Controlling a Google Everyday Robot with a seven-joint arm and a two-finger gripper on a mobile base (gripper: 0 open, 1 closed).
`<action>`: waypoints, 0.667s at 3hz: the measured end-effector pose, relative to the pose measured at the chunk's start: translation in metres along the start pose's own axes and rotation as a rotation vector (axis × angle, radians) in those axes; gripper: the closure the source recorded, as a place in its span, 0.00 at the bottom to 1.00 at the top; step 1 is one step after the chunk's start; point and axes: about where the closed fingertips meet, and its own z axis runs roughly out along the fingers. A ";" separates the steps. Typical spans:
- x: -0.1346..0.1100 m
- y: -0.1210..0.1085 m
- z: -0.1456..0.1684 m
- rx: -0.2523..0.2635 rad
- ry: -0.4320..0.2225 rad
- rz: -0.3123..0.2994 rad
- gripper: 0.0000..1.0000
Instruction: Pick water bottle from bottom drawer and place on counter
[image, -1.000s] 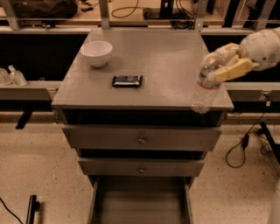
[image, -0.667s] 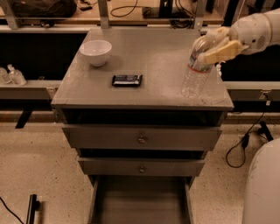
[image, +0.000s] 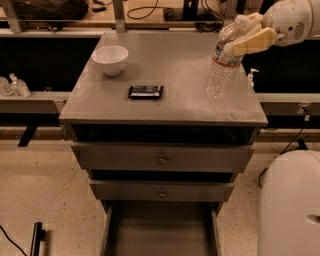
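The water bottle (image: 223, 62) is clear plastic with a white cap and a label band. It hangs upright over the right side of the grey counter (image: 165, 107), its base just above or touching the top; I cannot tell which. My gripper (image: 247, 35) is shut on the bottle's neck and shoulder, reaching in from the upper right. The bottom drawer (image: 160, 230) is pulled open at the cabinet's foot and shows only its grey floor.
A white bowl (image: 110, 59) sits at the counter's back left. A small dark packet (image: 146, 91) lies near the middle. Two closed drawers with round knobs (image: 162, 160) sit above the open one. A white pump bottle (image: 251, 79) stands right of the cabinet. My white base (image: 290, 205) is at lower right.
The gripper has carried the bottle from the counter's right front edge inward and back, over the right side of the counter. The bottle is about as upright as before.
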 end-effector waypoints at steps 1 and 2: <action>0.026 -0.010 -0.012 0.064 0.086 0.082 1.00; 0.048 -0.016 -0.016 0.088 0.117 0.138 1.00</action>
